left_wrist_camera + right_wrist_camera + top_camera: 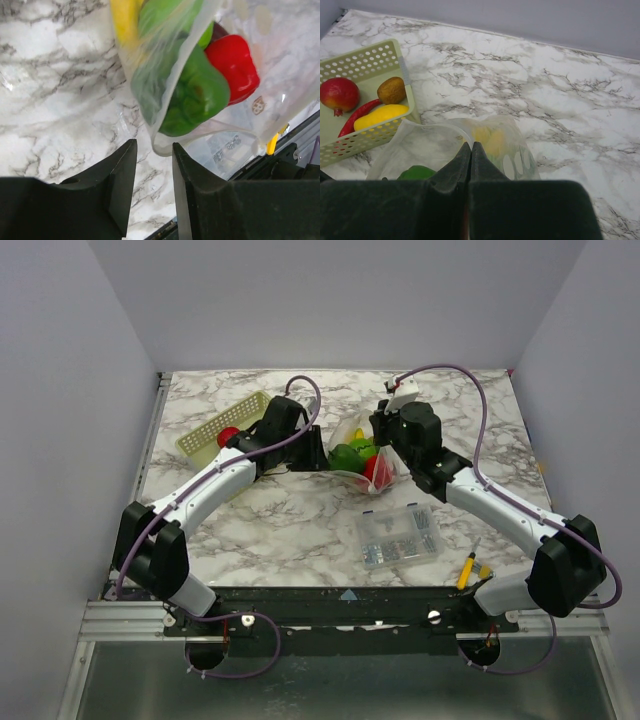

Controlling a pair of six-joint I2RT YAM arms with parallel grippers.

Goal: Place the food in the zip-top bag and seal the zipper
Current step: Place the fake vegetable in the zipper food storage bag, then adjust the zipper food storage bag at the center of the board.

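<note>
At mid-desk (pixel 290 530), the zip-top bag (pixel 368 466) stands between the two arms, with the left pincer (pixel 318 453) at its left side and the right pincer (pixel 384 436) at its upper edge.

From the left wrist, the left pincer (pixel 154 146) stands partly open with a narrow gap between its black fingers (pixel 117 190). Nothing shows inside that gap. The lower edge of the zip-top bag (pixel 280 75) hangs just off the fingertips, and I cannot tell whether the film touches them. Through the dotted film a green pepper (pixel 200 95) lies closest to this pincer, a red pepper (pixel 232 67) sits beside it on the far side, and a yellow piece (pixel 125 20) is at the top of the view.

From the right wrist, the right pincer (pixel 470 146) has its fingers pressed fully together, the tips meeting on the rim of the zip-top bag (pixel 512 150), so the film looks pinched between them. The bag's mouth gapes to the left of the tips, with something green (pixel 417 173) showing inside. The zipper cannot be picked out along that rim.

Left of the bag, the basket (pixel 370 59) holds more food: a red round fruit (pixel 339 94), a brown piece (pixel 391 90), a yellow fruit (pixel 380 115) and a red chili (pixel 356 118). Nearer the arms' bases lie a clear compartment box (pixel 398 536) and a yellow-handled tool (pixel 467 570).
</note>
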